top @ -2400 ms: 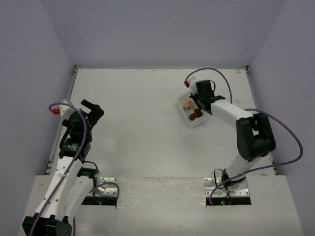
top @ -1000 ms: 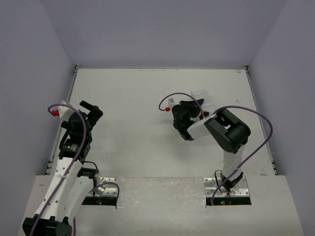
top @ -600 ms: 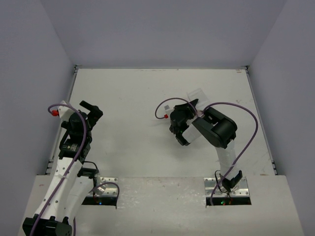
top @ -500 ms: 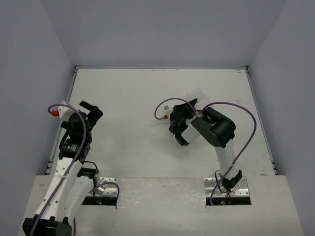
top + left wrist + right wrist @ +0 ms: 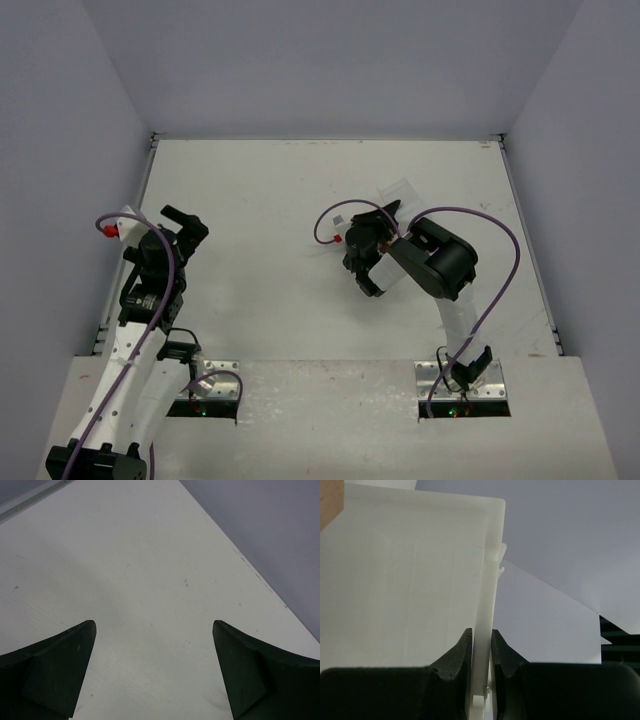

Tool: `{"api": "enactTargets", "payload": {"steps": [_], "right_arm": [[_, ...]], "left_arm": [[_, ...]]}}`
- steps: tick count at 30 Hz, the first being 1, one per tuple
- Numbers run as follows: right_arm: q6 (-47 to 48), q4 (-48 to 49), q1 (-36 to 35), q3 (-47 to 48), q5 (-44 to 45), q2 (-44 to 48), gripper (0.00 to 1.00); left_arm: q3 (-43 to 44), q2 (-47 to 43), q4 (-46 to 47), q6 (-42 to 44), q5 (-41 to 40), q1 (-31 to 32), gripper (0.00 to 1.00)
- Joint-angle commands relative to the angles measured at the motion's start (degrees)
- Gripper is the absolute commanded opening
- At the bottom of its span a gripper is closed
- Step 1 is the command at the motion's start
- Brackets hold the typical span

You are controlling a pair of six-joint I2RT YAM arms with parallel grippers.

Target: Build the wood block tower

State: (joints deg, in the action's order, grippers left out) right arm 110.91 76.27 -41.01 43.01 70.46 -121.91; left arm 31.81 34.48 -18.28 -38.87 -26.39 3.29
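The right gripper (image 5: 481, 636), clamped on the tray (image 5: 410, 580) wall, seems to be tipping out a wood block (image 5: 329, 502); the left gripper (image 5: 153, 625), jaws apart, stays idle.

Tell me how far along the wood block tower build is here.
Done: nothing; no blocks stand stacked on the table. In hand: the right gripper is shut on the plastic tray by its wall; a tan wood block shows at its corner. The left gripper hangs open over the table. Left: getting blocks out, all stacking.
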Motion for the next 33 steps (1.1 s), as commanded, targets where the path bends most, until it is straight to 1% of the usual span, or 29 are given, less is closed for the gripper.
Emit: {"api": "enactTargets", "payload": {"steps": [1,6,10,12,14,17,19,23,25,26,27,28,29,31,33], "right_arm": [[-1.6,18.2,-0.2,1.8,1.4,1.5,0.00],[-2.5,18.1,1.1,7.6,2.6,3.9,0.00],[-5.4,16.7,4.3,14.8,3.5,6.1,0.00],[-7.8,13.4,6.4,17.4,4.2,6.6,0.00],[-11.6,7.1,8.5,20.5,5.4,7.1,0.00],[-10.5,4.3,9.7,22.2,5.1,6.8,0.00],[-8.6,1.2,9.8,21.8,3.3,6.8,0.00],[-5.9,-11.5,9.7,19.0,-4.0,9.1,0.00],[-7.0,-21.2,9.7,18.0,-8.2,11.4,0.00],[-9.9,-29.2,9.5,18.1,-10.4,12.9,0.00],[-15.5,-41.2,9.2,18.9,-13.4,14.8,0.00],[-26.1,-61.7,8.7,22.9,-19.5,16.8,0.00],[-35.6,-78.3,8.4,28.3,-26.4,17.6,0.00],[-49.9,-100.6,8.2,39.5,-39.4,17.4,0.00],[-59.5,-107.2,9.4,48.6,-47.4,17.4,0.00]], "left_arm": [[1.0,-0.9,1.3,0.3,-0.4,-0.5,1.00],[0.9,-1.1,1.2,0.4,-0.7,-0.5,1.00],[1.1,-1.1,0.9,0.4,-1.0,-0.5,1.00],[1.1,-1.0,0.9,0.4,-0.9,-0.5,1.00],[1.1,-1.0,1.0,0.5,-0.9,-0.5,1.00],[1.1,-0.6,1.1,0.5,-1.2,-0.5,1.00],[1.2,-0.6,1.1,0.6,-1.1,-0.5,1.00],[1.2,-0.4,1.1,0.8,-0.9,-0.5,1.00],[1.2,-0.5,1.1,0.8,-0.8,-0.5,1.00],[1.2,-0.5,1.2,0.9,-0.6,-0.5,1.00],[1.2,-0.5,1.4,1.1,-0.3,-0.5,1.00],[1.2,-0.5,1.5,1.2,0.0,-0.5,1.00],[1.2,-0.6,1.6,1.3,0.3,-0.5,1.00],[1.1,-0.6,1.9,1.5,0.6,-0.5,1.00],[1.1,-0.7,2.0,1.7,0.7,-0.5,1.00]]}}
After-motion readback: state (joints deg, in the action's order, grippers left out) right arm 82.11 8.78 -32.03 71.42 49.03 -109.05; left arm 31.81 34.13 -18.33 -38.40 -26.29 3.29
